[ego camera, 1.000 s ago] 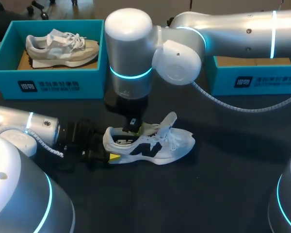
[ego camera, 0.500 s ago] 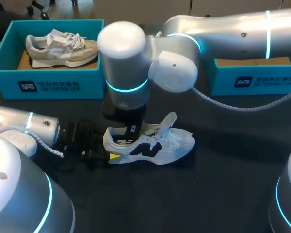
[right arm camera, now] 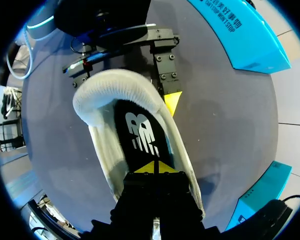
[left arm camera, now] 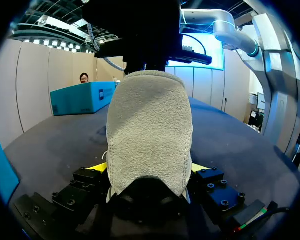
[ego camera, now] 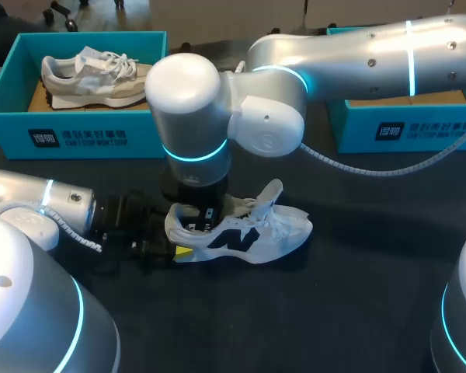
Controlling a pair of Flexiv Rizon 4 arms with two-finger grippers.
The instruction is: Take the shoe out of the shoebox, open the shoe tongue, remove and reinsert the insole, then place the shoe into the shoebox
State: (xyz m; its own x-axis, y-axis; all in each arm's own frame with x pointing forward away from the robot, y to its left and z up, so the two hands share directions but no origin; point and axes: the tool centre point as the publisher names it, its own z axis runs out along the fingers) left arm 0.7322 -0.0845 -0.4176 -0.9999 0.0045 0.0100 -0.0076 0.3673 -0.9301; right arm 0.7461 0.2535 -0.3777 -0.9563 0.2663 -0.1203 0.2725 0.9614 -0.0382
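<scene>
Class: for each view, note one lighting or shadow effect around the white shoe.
Head view: glare spots on the right arm above the white shoe. Left wrist view: its heel evenly lit, without glare. Right wrist view: soft shadow on the table beside it.

Left gripper (left arm camera: 149, 170) blocks the heel of the white shoe (ego camera: 256, 233), right gripper (right arm camera: 155, 167) plugs its opening; bare table (ego camera: 373, 295) lies beyond its toe.
</scene>
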